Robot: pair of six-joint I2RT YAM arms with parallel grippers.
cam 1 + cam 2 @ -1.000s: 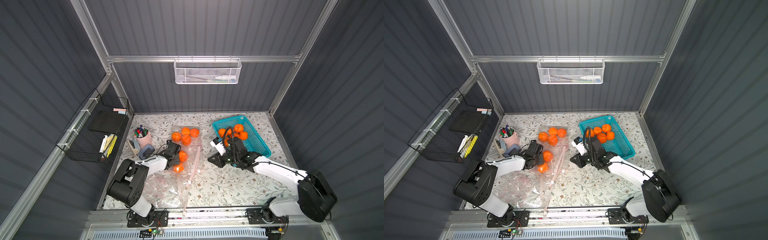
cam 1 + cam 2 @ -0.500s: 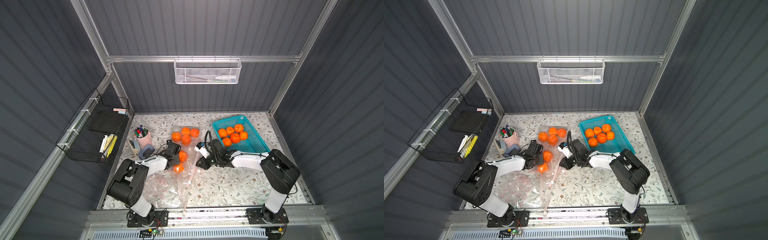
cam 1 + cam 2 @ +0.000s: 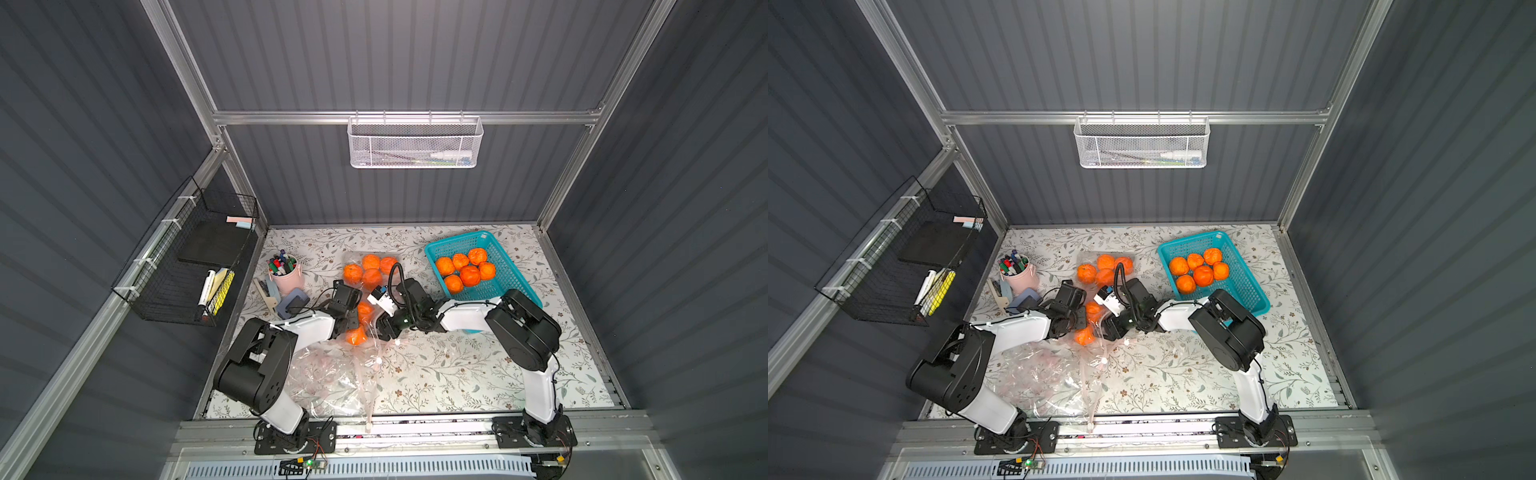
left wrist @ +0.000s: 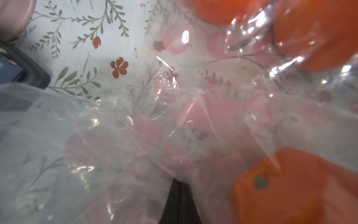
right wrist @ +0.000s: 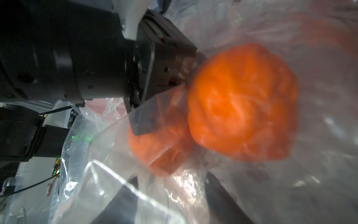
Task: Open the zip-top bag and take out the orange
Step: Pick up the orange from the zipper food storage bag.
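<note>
A clear zip-top bag (image 3: pixel 374 347) lies mid-table in both top views with two oranges inside, one (image 3: pixel 365 309) behind the other (image 3: pixel 356 336). My left gripper (image 3: pixel 352 320) is shut on a fold of the bag film (image 4: pixel 180 147), with an orange (image 4: pixel 290 186) just beside it. My right gripper (image 3: pixel 383 329) faces the bag from the right, close to the left one. Its fingers (image 5: pixel 219 192) stand apart, open, with film draped across them. The near orange (image 5: pixel 242 100) sits beyond them inside the bag, ungripped, and the second orange (image 5: pixel 160 139) lies behind it by the left gripper's body (image 5: pixel 155 64).
A teal basket (image 3: pixel 513 274) at the back right holds several oranges. A second bag with several oranges (image 3: pixel 370 268) lies behind the grippers. Crumpled empty bags (image 3: pixel 324 374) cover the front left. A pink pen cup (image 3: pixel 286 276) and small tools stand at the left.
My right arm has swung left from the teal basket to the bag, and its jaws have opened. The left gripper has kept its hold on the film.
</note>
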